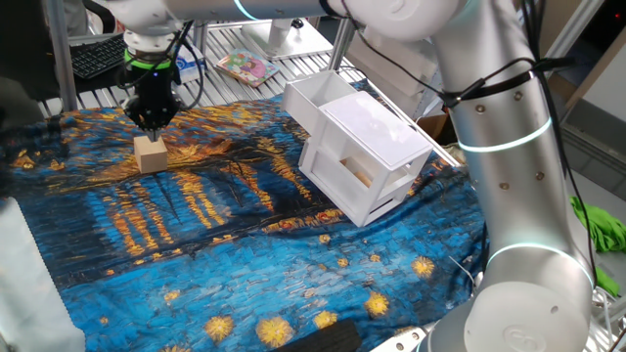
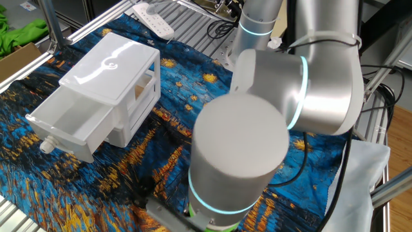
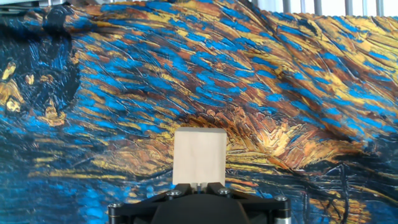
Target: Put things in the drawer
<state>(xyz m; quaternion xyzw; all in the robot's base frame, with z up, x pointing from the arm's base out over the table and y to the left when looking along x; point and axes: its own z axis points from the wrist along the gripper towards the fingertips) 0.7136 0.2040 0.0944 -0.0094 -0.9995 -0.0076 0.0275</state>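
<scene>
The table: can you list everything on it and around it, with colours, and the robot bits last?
block: one, tan, on the cloth under the gripper
cabinet: one, white, on the cloth, apart from the block
drawer: one, white, upper, pulled open
cloth: one, blue and orange, covering the table
power strip: one, white, past the cloth's edge
book: one, pink, behind the cloth
green fabric: one, beside the table
arm: one, silver
gripper: one, black, shut above the block
</scene>
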